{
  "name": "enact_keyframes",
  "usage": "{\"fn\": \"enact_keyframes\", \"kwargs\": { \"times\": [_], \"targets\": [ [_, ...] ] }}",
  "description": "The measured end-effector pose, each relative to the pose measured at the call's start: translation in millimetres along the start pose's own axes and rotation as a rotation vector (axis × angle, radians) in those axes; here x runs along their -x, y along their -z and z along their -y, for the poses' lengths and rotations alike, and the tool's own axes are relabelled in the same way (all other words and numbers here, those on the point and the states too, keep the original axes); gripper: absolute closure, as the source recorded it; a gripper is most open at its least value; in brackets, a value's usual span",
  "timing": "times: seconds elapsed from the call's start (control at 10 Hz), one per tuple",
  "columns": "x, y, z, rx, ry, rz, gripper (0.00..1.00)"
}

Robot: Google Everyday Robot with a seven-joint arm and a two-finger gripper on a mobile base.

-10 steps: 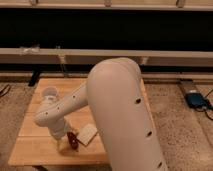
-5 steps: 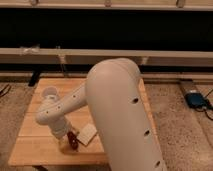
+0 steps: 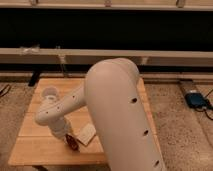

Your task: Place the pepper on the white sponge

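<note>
The pepper (image 3: 73,143) is a small dark-red chili lying on the wooden table (image 3: 35,147) near its front edge. The white sponge (image 3: 88,134) is a cream block just right of it, close beside it; I cannot tell whether they touch. My gripper (image 3: 67,137) reaches down from the white arm (image 3: 115,110) and sits right at the pepper's left end, its tip partly hidden by the wrist. The big arm covers the table's right half.
A white cup (image 3: 49,93) stands at the table's back left. A blue device (image 3: 196,100) lies on the speckled floor to the right. A long rail (image 3: 165,55) and a dark wall run behind the table.
</note>
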Motion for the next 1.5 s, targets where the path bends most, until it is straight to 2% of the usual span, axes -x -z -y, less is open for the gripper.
{"fn": "enact_keyframes", "kwargs": {
  "times": [0.1,0.2,0.4,1.0,1.2,1.5],
  "targets": [
    [0,1,1,-0.001,0.000,0.001,0.95],
    [0,2,1,-0.002,0.000,0.003,0.99],
    [-1,7,2,-0.001,-0.001,0.015,1.00],
    [-2,55,0,0.025,0.006,0.110,1.00],
    [-1,60,4,0.030,-0.004,0.124,1.00],
    [0,60,23,0.024,-0.047,0.124,1.00]
  ]
}}
